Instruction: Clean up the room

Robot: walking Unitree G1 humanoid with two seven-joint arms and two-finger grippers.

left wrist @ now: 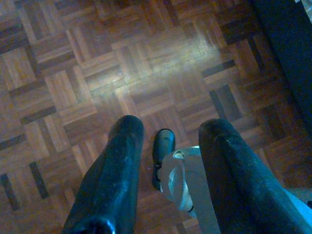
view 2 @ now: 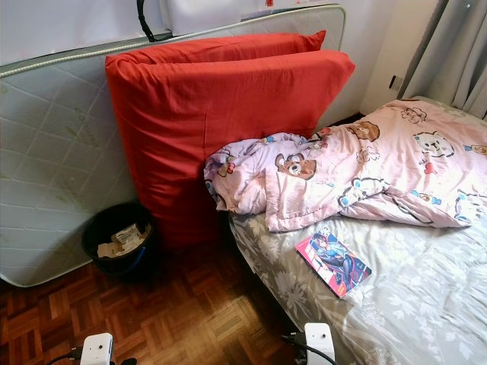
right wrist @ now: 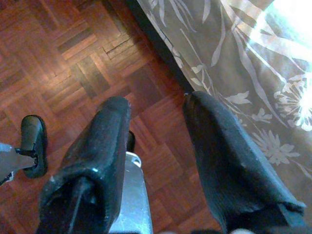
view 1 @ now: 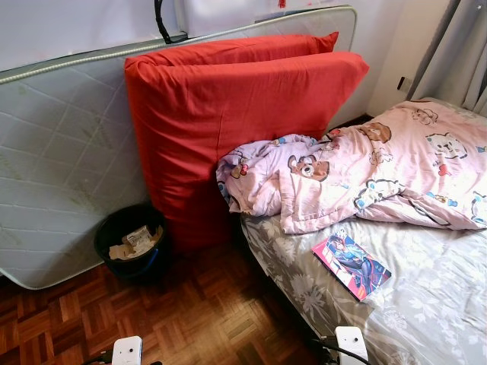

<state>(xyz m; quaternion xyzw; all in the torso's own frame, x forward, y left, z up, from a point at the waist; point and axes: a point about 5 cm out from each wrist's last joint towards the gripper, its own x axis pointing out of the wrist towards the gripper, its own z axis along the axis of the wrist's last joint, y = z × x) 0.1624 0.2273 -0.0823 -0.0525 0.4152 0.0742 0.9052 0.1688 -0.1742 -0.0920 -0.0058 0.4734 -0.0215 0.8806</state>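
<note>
Stood at the bed's (view 1: pixel 426 304) corner, facing a red mattress (view 1: pixel 228 122) leaned on a white quilted one (view 1: pixel 61 167) against the wall. Pink bear-print blanket (view 1: pixel 365 175) bunched across the head of the bed. Comic book (view 1: pixel 351 264) lying flat on the grey floral sheet, just below the blanket's edge. Dark bin (view 1: pixel 131 242) with paper scraps on the parquet floor (view 1: pixel 205 312), touching the foot of the red mattress.

Left claw (left wrist: pixel 168 141) hung low over bare parquet, fingers spread, nothing between them. Right claw (right wrist: pixel 156 122) likewise released and empty, pointed down at the seam where floor met the bed's side.

Likely step in hand, judged only: fetching the comic book as the loose item. Lay ahead of and above the right claw, on the robot's right, well apart from both claws. Best done by raising the right arm over the mattress edge, coming down at the book's near edge and pinching the edge rather than pressing flat into soft bedding. Sheet could ruck and drag. Destination not settled; bin near on the left.
</note>
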